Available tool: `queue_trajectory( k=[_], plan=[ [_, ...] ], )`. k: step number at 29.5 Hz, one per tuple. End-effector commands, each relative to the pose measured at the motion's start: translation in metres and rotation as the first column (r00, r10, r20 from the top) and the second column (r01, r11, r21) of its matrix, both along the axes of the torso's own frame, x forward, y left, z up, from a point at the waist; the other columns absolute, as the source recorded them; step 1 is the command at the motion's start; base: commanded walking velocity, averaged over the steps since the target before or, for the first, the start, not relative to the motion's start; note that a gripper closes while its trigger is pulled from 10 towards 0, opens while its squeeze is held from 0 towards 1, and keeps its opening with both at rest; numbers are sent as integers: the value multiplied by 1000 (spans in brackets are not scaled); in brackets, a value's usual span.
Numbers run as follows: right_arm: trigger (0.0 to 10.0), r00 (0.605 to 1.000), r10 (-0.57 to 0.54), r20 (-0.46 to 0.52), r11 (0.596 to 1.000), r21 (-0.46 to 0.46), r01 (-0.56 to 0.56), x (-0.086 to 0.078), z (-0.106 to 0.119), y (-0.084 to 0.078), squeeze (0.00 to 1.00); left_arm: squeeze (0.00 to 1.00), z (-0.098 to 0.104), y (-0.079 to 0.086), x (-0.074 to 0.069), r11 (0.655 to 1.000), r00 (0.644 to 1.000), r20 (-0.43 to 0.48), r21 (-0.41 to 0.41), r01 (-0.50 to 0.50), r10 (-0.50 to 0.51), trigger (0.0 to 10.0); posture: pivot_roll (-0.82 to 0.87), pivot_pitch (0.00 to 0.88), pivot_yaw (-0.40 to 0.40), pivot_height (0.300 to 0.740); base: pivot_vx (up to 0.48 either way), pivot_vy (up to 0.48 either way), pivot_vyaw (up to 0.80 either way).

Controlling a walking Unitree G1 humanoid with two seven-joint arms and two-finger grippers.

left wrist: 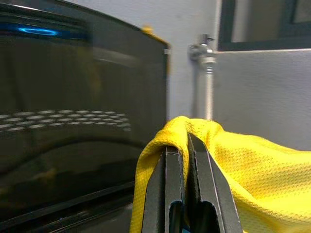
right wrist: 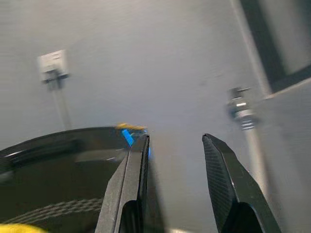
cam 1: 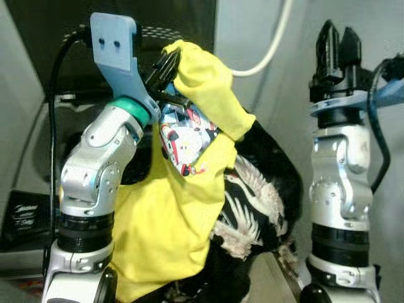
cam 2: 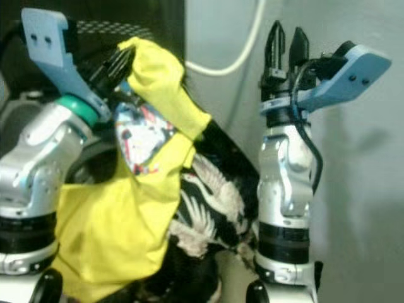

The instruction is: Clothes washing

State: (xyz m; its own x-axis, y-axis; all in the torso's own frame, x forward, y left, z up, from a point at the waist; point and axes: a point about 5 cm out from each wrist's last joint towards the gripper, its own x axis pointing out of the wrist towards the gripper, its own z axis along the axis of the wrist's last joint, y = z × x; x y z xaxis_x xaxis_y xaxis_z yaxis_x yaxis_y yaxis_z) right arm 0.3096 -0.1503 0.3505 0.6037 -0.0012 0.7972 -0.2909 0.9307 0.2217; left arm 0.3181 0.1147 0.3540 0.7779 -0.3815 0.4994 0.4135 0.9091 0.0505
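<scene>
Left pincer (cam 1: 165, 68) clamps yellow shirt (cam 1: 167, 214) aloft; right pincer (cam 2: 286, 43) stands raised, parted.

The bright yellow mesh shirt (cam 1: 164, 214) covers the tips of the left gripper (cam 1: 165, 71) and hides much of the black cloth with white birds (cam 1: 252, 202) behind it. The shirt's bottom is cut off by the picture's edge. The dark shiny washer lid (left wrist: 73, 121) looks blurry. The white hose (cam 1: 268, 44) runs off the top.
</scene>
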Motion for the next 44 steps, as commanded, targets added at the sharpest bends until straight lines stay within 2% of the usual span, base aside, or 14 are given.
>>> queue_trajectory(
  k=[1, 12, 16, 19, 20, 23, 27, 28, 30, 31, 33, 37, 38, 44],
  plan=[
    [10000, 1000, -10, 12, 1000, 0, 10, -2, 2, -3, 0, 0, 6, 4, -2, 1000, 999, 41, -16, -25, 25, 10000, 17, 54, 54, 740, 0, 0, 0],
    [10000, 998, 64, 5, 996, -65, -63, -2, -2, 10, 0, 0, 22, 18, 12, 951, 938, 265, 150, -271, 225, 10000, 16, 54, 52, 740, 0, 0, 0],
    [10000, 991, 130, 3, 985, -111, -129, -3, -4, 21, 0, 0, 45, 28, 22, 806, 780, 514, 251, -535, 358, 10000, 11, 57, 49, 740, 0, 0, 0],
    [10000, 988, 155, 16, 980, -125, -152, -6, -2, 25, 0, 0, 82, 47, 30, 616, 555, 677, 186, -765, 484, 10000, 1, 58, 54, 740, 0, 0, 0],
    [10000, 988, 155, 16, 980, -125, -152, -6, -2, 25, 0, 0, 82, 47, 30, 616, 555, 677, 186, -765, 484, 10000, 1, 58, 54, 740, 0, 0, 0],
    [10000, 988, 155, 20, 980, -126, -151, -9, -2, 24, 0, 0, 98, 61, 34, 435, 364, 773, 128, -891, 520, 10000, 1, 58, 54, 740, 0, 0, 0],
    [10000, 988, 151, 20, 981, -124, -148, -9, -2, 23, 0, 0, 90, 64, 44, 382, 389, 764, 202, -902, 515, 10000, -9, 57, 58, 740, 0, 0, 0],
    [10000, 989, 149, 20, 982, -123, -146, -9, -2, 23, 0, 0, 76, 70, 59, 372, 481, 677, 314, -874, 558, 10000, -10, 58, 59, 740, 0, 0, 0],
    [10000, 989, 147, 19, 982, -123, -144, -10, -2, 21, 0, 0, -2, 62, 90, 712, 863, 96, 523, -468, 496, 10000, -10, 67, 53, 740, 0, 0, 0],
    [10000, 989, 147, 19, 982, -123, -144, -10, -2, 21, 0, 0, -2, 62, 90, 712, 863, 96, 523, -468, 496, 10000, -10, 67, 53, 740, 0, 0, 0],
    [10000, 989, 147, 16, 982, -123, -144, -10, -3, 21, 0, 0, -54, 45, 93, 886, 937, -228, 442, -142, 264, 10000, -10, 67, 53, 740, 0, 0, 0],
    [10000, 988, 152, 11, 981, -124, -150, -10, -3, 21, 0, 0, -73, 40, 90, 931, 929, -330, 363, -38, 167, 10000, 2, 77, 42, 740, 0, 0, 0],
    [10000, 987, 158, 7, 980, -123, -156, -9, -4, 23, 0, 1000, -77, 41, 88, 949, 924, -358, 315, -19, 137, 10000, 9, 79, 36, 740, 0, 0, 0],
    [10000, 985, 170, 1, 978, -121, -169, -8, -4, 25, 0, 1000, -76, 46, 84, 972, 923, -370, 235, -15, 104, 10000, 20, 80, 31, 740, 0, 0, 0]
  ],
)
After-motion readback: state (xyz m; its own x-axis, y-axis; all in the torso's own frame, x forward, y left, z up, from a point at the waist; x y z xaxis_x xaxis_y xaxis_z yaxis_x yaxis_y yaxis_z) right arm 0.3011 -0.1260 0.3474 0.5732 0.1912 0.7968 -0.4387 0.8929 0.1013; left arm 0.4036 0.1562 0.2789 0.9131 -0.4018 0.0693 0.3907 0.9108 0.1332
